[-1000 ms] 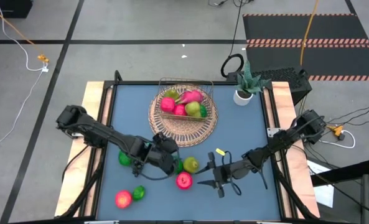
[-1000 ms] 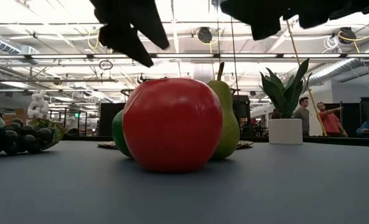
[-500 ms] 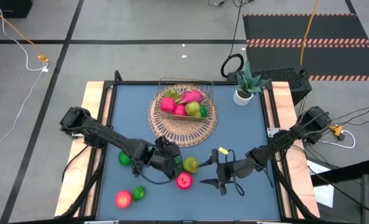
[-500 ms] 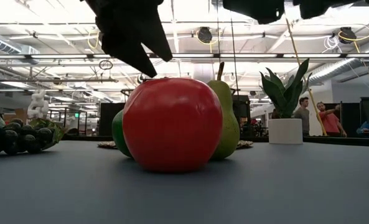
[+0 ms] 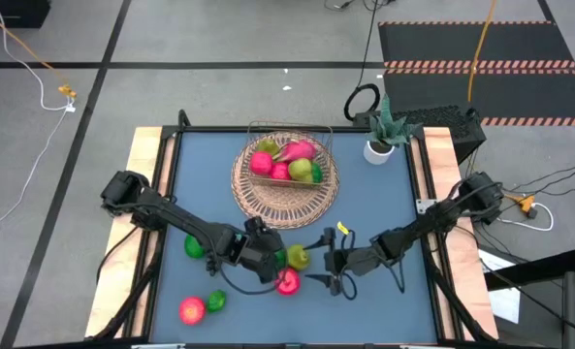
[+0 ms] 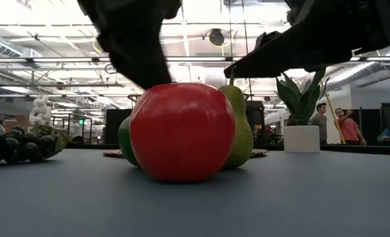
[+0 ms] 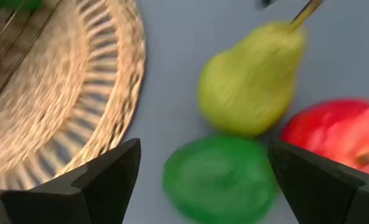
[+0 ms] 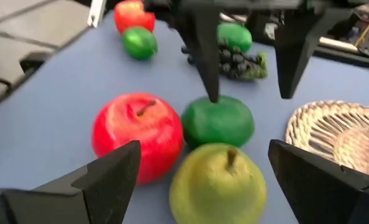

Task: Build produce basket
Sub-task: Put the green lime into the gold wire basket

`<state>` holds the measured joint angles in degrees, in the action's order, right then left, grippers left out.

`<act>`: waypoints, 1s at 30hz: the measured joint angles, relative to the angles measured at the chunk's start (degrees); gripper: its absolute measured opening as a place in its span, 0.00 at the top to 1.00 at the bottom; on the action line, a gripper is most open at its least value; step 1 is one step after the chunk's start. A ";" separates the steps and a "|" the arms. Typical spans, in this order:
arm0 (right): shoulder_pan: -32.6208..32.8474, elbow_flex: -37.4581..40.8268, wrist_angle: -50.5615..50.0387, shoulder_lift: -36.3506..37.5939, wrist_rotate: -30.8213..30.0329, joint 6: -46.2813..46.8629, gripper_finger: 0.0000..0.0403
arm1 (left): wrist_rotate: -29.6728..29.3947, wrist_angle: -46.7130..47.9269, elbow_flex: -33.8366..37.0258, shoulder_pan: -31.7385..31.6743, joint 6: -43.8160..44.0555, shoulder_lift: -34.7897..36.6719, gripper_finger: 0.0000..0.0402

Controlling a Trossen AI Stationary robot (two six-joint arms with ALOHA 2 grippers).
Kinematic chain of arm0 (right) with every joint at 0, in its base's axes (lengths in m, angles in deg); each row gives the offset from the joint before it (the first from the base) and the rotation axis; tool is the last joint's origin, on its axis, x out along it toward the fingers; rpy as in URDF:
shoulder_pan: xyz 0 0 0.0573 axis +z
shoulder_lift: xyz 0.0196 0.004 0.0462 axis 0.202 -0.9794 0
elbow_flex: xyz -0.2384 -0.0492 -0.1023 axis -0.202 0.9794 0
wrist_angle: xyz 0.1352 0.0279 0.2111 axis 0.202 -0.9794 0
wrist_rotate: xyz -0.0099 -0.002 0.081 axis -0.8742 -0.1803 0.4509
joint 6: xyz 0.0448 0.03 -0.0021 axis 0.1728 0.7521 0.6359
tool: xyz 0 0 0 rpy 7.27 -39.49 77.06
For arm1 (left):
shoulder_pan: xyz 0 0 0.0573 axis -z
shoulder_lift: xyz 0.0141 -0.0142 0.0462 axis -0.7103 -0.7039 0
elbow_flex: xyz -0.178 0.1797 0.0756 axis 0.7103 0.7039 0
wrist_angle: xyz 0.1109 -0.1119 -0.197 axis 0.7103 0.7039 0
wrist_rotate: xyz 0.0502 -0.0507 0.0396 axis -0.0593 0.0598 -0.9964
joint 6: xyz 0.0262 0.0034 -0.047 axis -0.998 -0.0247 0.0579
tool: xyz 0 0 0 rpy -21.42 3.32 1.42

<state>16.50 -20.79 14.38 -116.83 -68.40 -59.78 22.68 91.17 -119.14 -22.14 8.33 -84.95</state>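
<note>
The tan wicker basket [image 5: 285,176] sits at the table's far middle with pink, red and green fruit in its well. Near of it lie a green lime [image 7: 220,177], a yellow-green pear [image 7: 249,78] and a red apple [image 7: 333,134], close together on the table. My left gripper [image 7: 203,149] is open and hangs over the lime, one finger on either side of it. My right gripper [image 8: 203,149] is open too, low and just right of the cluster [image 5: 324,274], facing the pear [image 8: 218,180] and apple [image 8: 137,134].
A dark grape bunch [image 8: 237,62] and another lime [image 5: 193,247] lie left of the cluster. A red apple [image 5: 192,310] and a lime [image 5: 215,301] sit by the near-left corner. A white pot with a green plant [image 5: 378,147] stands at the far right. People stand in the room beyond [image 6: 342,125].
My left gripper has moved slightly toward the table's near edge and come down over the lime, pear and apple. My right gripper has moved left toward the same cluster and dropped lower. The fruit has not moved.
</note>
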 joint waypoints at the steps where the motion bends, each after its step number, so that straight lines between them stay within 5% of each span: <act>1: -0.01 -0.01 1.62 -0.55 0.00 -0.48 0.14 | 0.08 1.79 0.00 0.14 0.69 0.28 0.13; 6: 0.01 -0.04 7.00 -1.11 0.06 -3.49 0.15 | 1.64 8.07 -0.02 0.84 4.65 1.24 0.13; 14: -0.34 -0.04 5.90 -1.11 0.09 -1.77 0.15 | 6.78 -1.80 0.00 1.50 -3.93 -0.54 0.13; 30: -0.39 -0.04 5.49 -1.11 3.11 -1.02 0.15 | 7.76 -3.96 -0.46 -1.76 -11.66 -10.80 0.12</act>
<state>16.12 -20.83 19.87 -117.95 -65.30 -60.80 30.44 87.21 -119.60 -23.90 -3.33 -95.75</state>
